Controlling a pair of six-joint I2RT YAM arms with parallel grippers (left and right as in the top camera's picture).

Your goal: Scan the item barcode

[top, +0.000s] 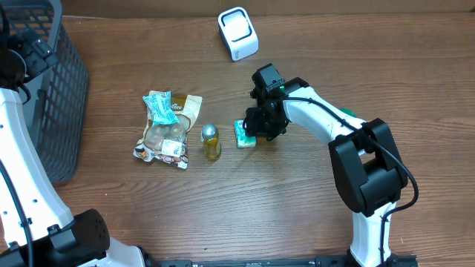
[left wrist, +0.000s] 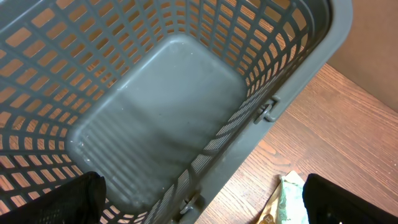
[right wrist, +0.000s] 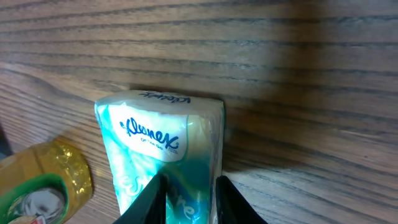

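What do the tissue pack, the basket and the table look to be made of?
The tissue pack looks like thin printed plastic film, glossy, with soft creases and highlights. The basket looks like grey moulded plastic with a matt finish, slotted lattice walls and a smooth floor. The table shows brown wood grain with a low sheen. Whether it is solid wood or laminate cannot be told.

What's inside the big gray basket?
Just the basket's bare gray floor; nothing lies on the part that shows. The left gripper's dark fingers cover the nearest edge, so that bit is hidden.
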